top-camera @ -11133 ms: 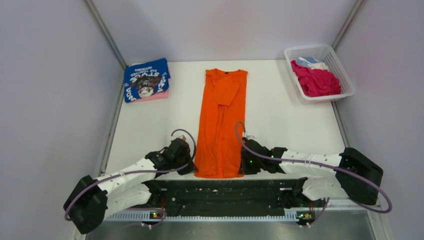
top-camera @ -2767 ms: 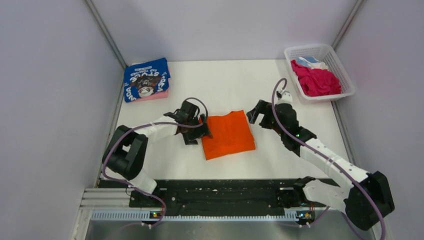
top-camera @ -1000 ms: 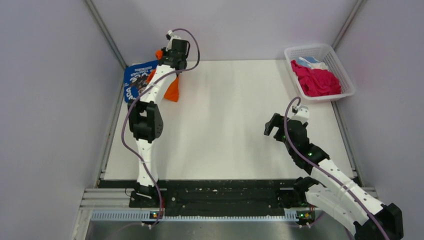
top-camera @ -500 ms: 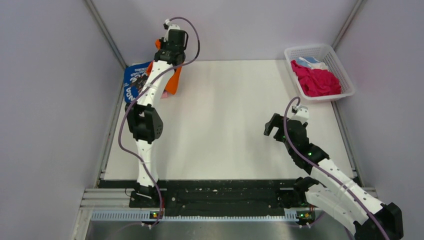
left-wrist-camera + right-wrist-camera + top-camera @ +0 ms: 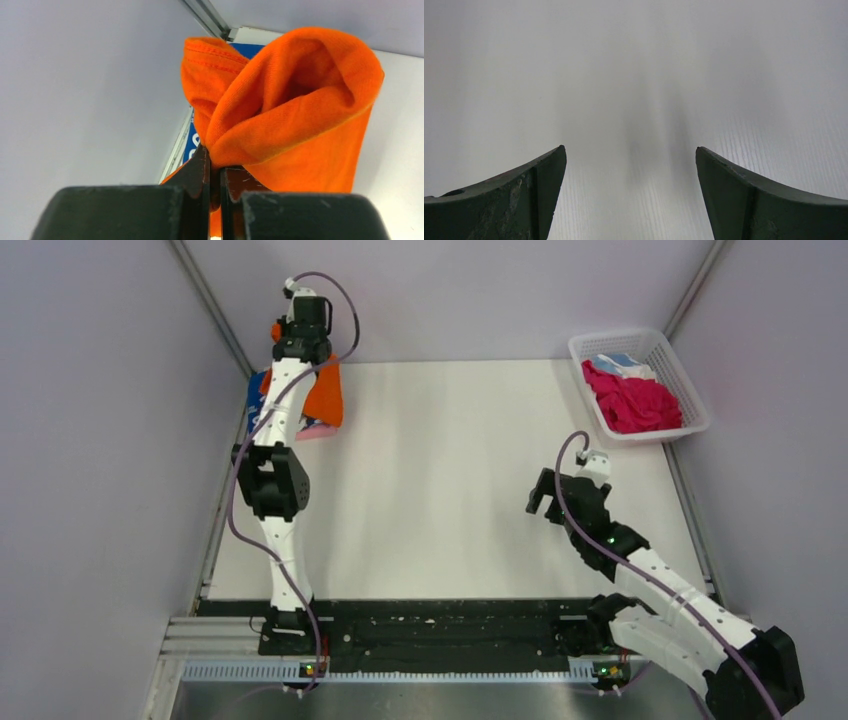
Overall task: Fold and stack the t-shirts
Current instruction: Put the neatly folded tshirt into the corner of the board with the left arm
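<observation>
Left wrist view: the left gripper point(image 5: 214, 161) has its two fingers point(image 5: 199, 172) pressed nearly together on a bunched fold of the orange tee point(image 5: 295, 110); the cloth rises above them in a rounded, hollow puff, with a stitched hem at its upper left and a flatter panel hanging to the right; behind the cloth, small patches of the blue tee point(image 5: 192, 144) show, close to the left wall point(image 5: 75, 75) and the metal rail point(image 5: 202, 14) in the corner.

Top external view: the left arm point(image 5: 272, 480) is stretched out to the far left corner of the table point(image 5: 450, 460); the orange tee hangs from the gripper over the blue tee and covers most of it; an edge of the blue tee shows left of the arm, and a strip of the pink tee point(image 5: 318, 430) shows below the orange cloth; whether the orange cloth touches the tees beneath cannot be told.

Right wrist view: the right gripper point(image 5: 630, 150) is spread wide and holds nothing; only bare white table lies between and beyond its fingers.

Top external view: this gripper is over the right half of the table, well apart from those tees; in the far right corner stands the basket point(image 5: 655, 337), holding a crumpled magenta tee point(image 5: 635, 405) with a light-blue tee point(image 5: 622, 362) at its far end.
</observation>
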